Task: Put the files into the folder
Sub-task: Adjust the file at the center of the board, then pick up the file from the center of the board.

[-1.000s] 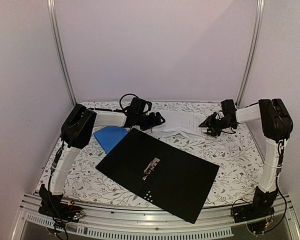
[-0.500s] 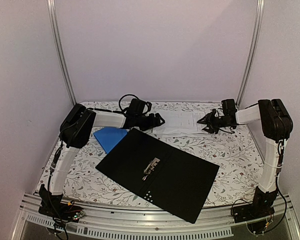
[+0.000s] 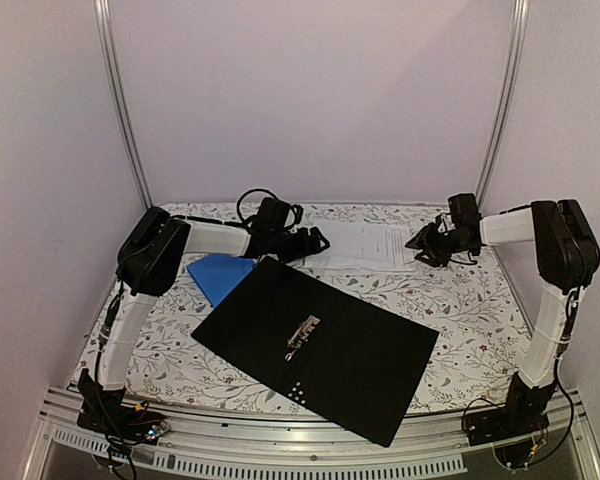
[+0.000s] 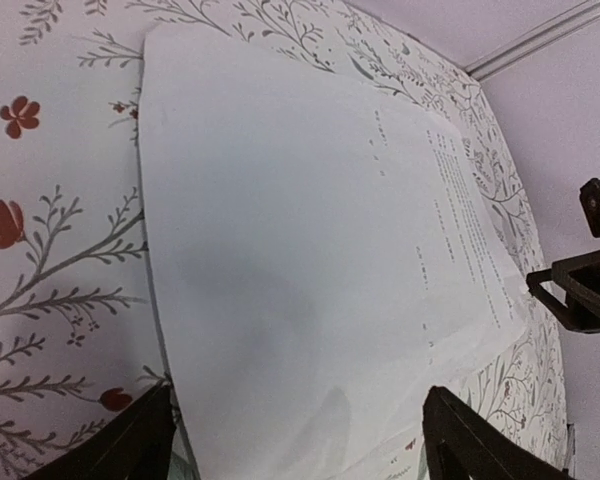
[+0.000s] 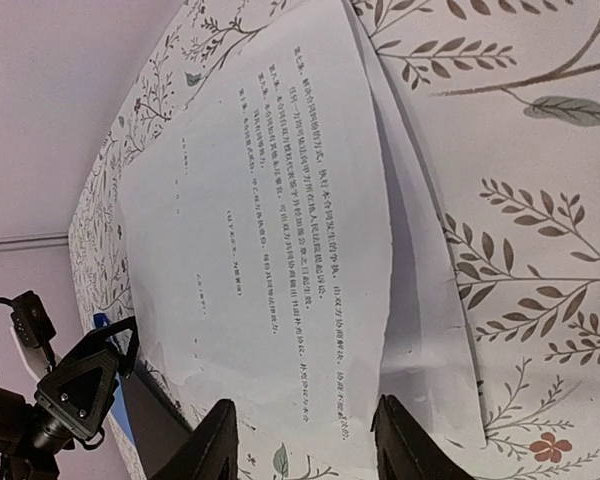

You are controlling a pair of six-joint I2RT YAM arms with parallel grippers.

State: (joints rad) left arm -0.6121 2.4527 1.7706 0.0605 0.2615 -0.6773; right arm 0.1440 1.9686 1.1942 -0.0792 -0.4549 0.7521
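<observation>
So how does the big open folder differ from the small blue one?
The open folder shows a black inside with a metal clip; the blue folder is plain. The open folder is far larger, and its edge meets the blue folder. Both lie flat on the table.

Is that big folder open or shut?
Open: the folder lies spread flat, black inside up, metal clip showing.

Files (image 3: pixel 370 243) hemmed between left gripper (image 3: pixel 320 240), right gripper (image 3: pixel 417 243); folder (image 3: pixel 320 335) covers table centre
</observation>
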